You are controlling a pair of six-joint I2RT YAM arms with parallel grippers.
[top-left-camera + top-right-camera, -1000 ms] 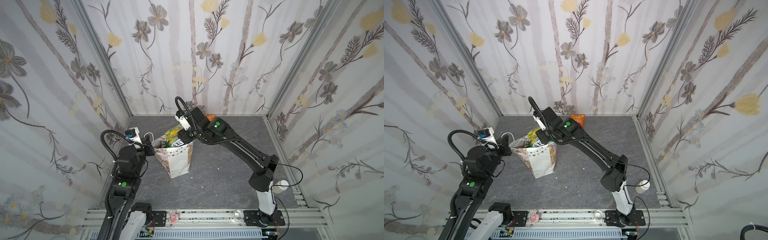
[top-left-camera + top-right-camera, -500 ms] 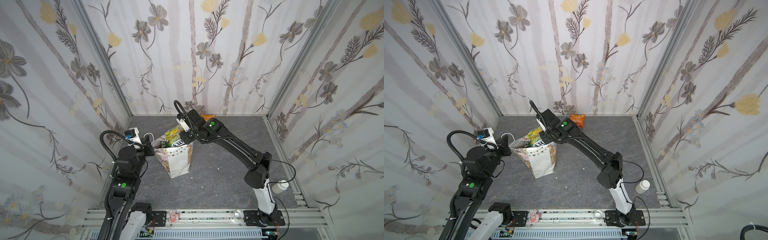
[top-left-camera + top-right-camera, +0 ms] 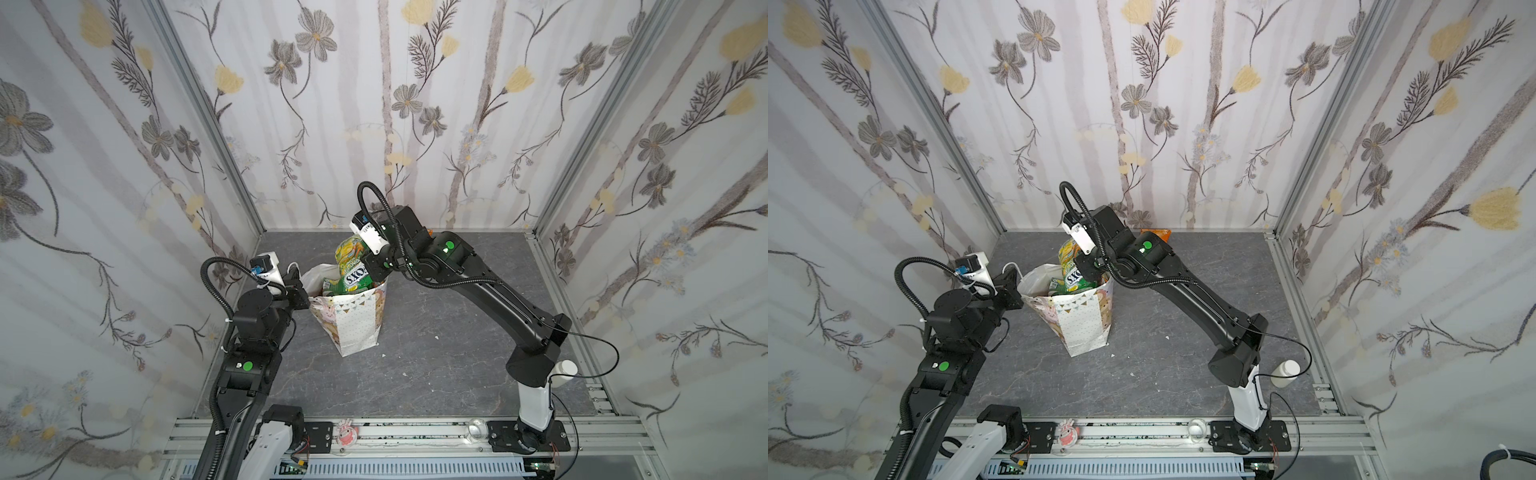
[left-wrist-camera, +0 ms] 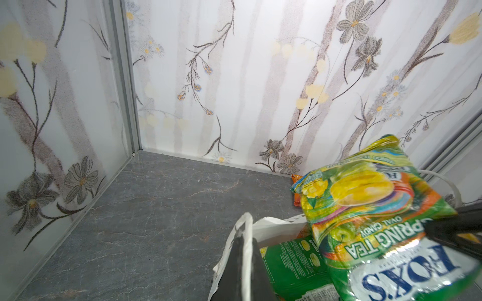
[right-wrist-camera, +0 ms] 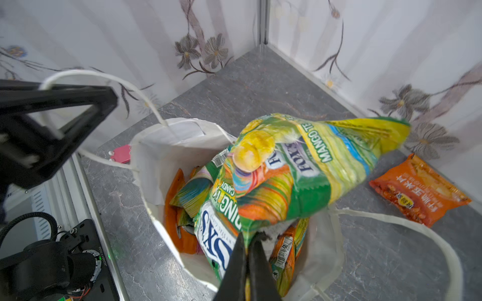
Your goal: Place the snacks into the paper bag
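While the right gripper [image 5: 247,238] pinches the glossy green-yellow plastic packet [image 5: 300,169] and the left gripper [image 4: 241,234] the white paper bag [image 3: 357,324], overfilling may spill it.

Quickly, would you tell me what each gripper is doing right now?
Left gripper: closed on the paper bag handle.
Right gripper: closed, touching the green candy packet; grip unclear.

Note that the paper bag [image 3: 357,324] is matt white printed paper with creased walls, while the FOX'S packet [image 5: 300,166] and the orange packet [image 5: 420,190] are glossy, crinkled plastic film that throws highlights. You will find the surface [image 3: 436,365] a smooth, dull grey sheet with a stone look, the front rail [image 3: 415,434] bare brushed metal, and the right tool [image 5: 247,263] matt black.
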